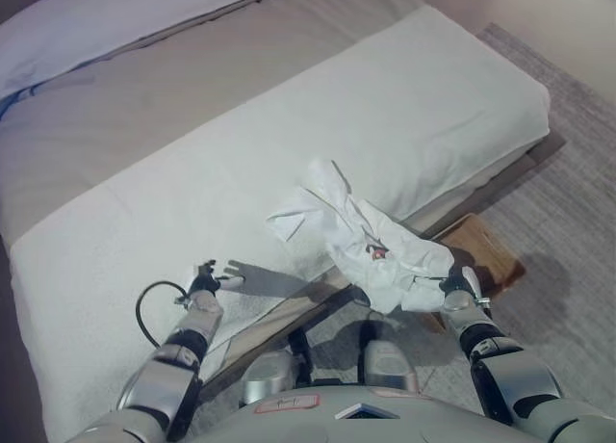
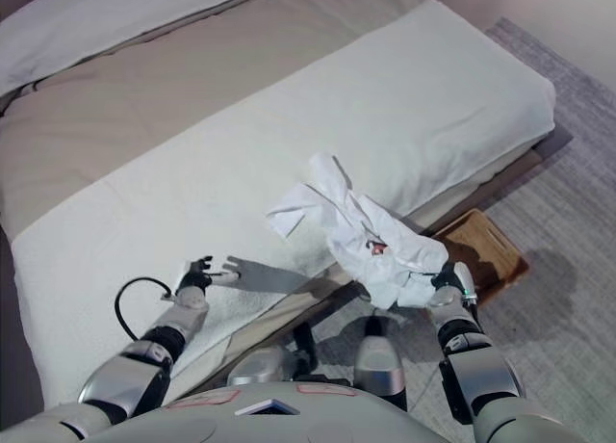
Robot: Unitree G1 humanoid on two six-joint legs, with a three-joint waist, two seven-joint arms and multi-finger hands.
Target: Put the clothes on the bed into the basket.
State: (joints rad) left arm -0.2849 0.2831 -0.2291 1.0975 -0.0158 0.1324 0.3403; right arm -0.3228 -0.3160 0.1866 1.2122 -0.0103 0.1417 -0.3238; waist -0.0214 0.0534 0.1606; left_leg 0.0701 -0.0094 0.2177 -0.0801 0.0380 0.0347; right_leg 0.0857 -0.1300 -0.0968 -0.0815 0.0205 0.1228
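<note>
Right hand pinching white shirt at frame center, half off bed; wooden basket just below-right, nothing dropped in yet. Left hand spread, idle.

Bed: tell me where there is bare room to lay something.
The white blanket lies bare beyond the white garment held by the right hand, and between it and the left hand. The basket is empty, partly under the garment.
</note>
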